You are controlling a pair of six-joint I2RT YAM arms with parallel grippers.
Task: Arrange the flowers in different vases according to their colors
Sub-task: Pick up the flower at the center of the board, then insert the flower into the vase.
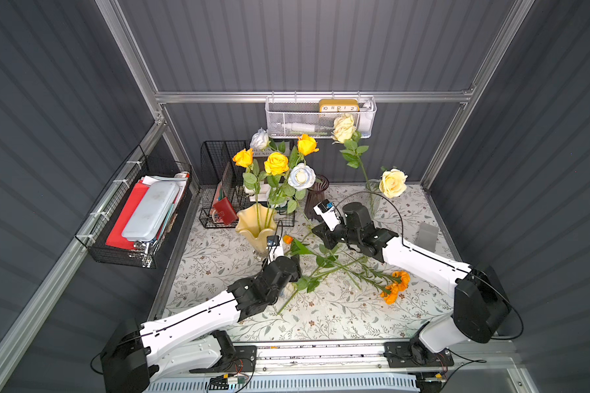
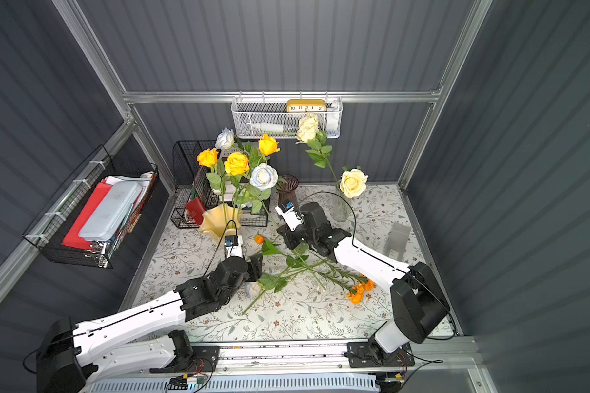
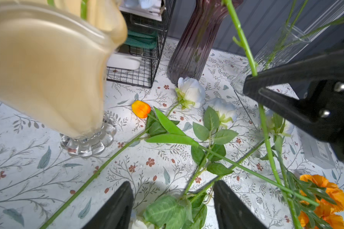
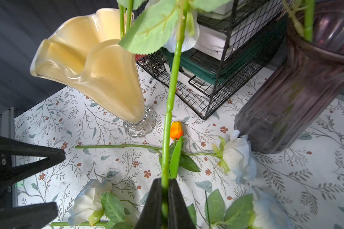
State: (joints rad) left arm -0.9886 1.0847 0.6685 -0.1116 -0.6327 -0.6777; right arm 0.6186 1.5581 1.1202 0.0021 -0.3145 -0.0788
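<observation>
Tangle of loose stems [image 1: 322, 261] between yellow vase [image 1: 252, 226] and marigolds [image 1: 397, 284].

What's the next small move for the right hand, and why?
Probably lift and swing toward the purple vase: the right hand is shut on the stem of a bluish-white rose, held upright beside that vase, with stem hanging below the grip.

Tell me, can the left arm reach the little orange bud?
Probably yes: the left gripper is open, and the orange bud lies uncovered just ahead, though the yellow vase stands close.
</observation>
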